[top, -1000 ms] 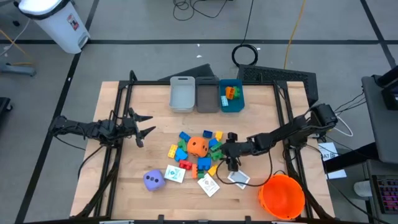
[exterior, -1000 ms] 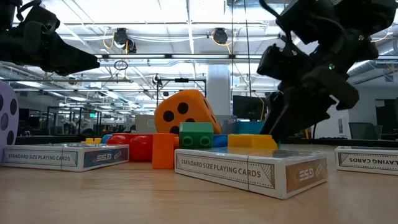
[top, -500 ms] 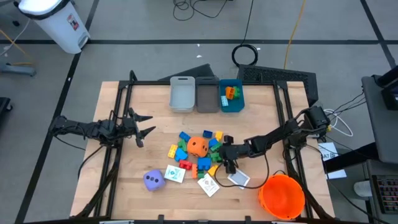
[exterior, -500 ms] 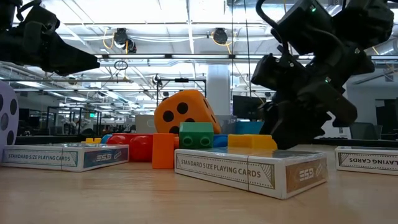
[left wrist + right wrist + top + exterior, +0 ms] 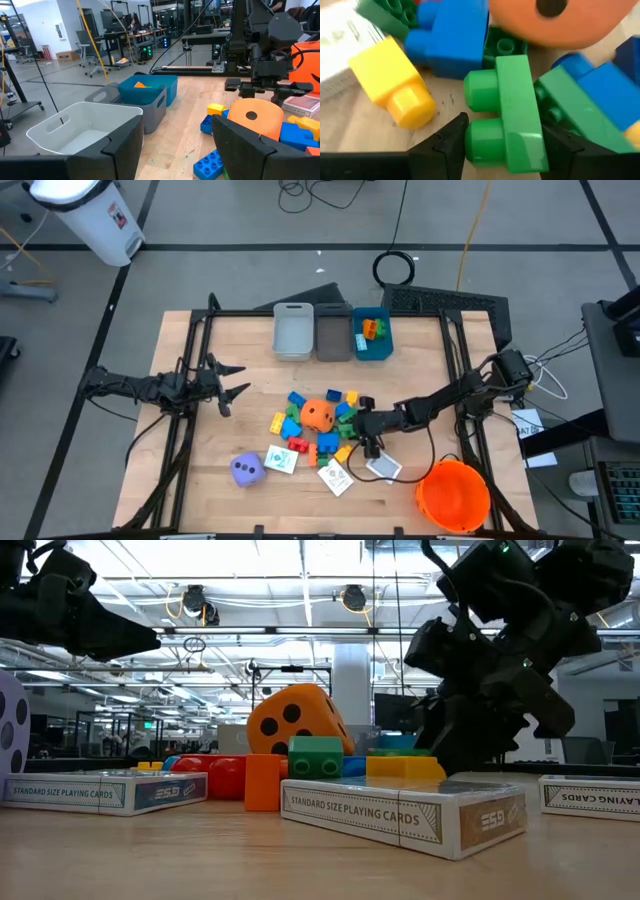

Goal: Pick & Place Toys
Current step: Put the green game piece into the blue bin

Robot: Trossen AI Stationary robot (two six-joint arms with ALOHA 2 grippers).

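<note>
A pile of plastic blocks (image 5: 300,420) lies mid-table around an orange die (image 5: 318,414). A purple die (image 5: 247,469) and white card boxes (image 5: 336,477) lie nearer the front edge. My right gripper (image 5: 360,424) is low at the pile's right side. It is part open, and its fingers stand on either side of a green block (image 5: 507,115) held just off the table with its studs sideways. A yellow block (image 5: 395,82) lies beside it. My left gripper (image 5: 232,381) waits open and empty above the table's left part. My right gripper's fingers (image 5: 445,145) stand close against the two sides of the green block, coming at a slant from the table's right. They hold it. The block is just off the table.
Three bins stand at the far edge: a light grey one (image 5: 293,330), a dark grey one (image 5: 332,332) and a blue one (image 5: 372,332) holding a few blocks. A big orange bucket (image 5: 453,495) stands at the front right. A card box (image 5: 383,467) lies just in front of my right gripper.
My right gripper has moved a little toward the table's left, into the right side of the block pile. A green block has been raised a little; the other blocks and dice have stayed in place.
</note>
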